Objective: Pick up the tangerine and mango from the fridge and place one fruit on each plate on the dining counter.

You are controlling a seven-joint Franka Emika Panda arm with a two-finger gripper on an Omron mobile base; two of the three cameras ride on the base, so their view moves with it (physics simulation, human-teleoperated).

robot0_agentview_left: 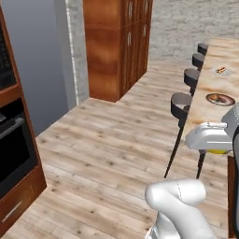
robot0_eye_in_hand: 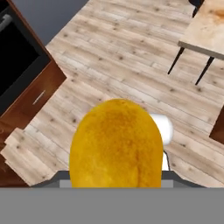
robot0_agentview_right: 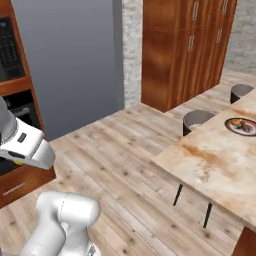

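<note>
the tool (robot0_eye_in_hand: 116, 186) is gripping the mango (robot0_eye_in_hand: 116, 144), carrying it above the wood floor (robot0_agentview_left: 102, 154), off the near corner of the table (robot0_agentview_right: 220, 165). the plate (robot0_agentview_right: 241, 125) is sitting further along the table's stool-side edge, ahead and to the tool's right, already holding a fruit.

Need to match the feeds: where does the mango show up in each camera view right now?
Left base view: a yellow sliver of the mango under the white hand, right edge, over the wood floor just short of the dining counter.
Right base view: a small yellow bit beneath the hand, far left.
Hand view: large, bottom centre, above the wood floor.
Shared landmark: the dining counter, with its dark stools.
</note>
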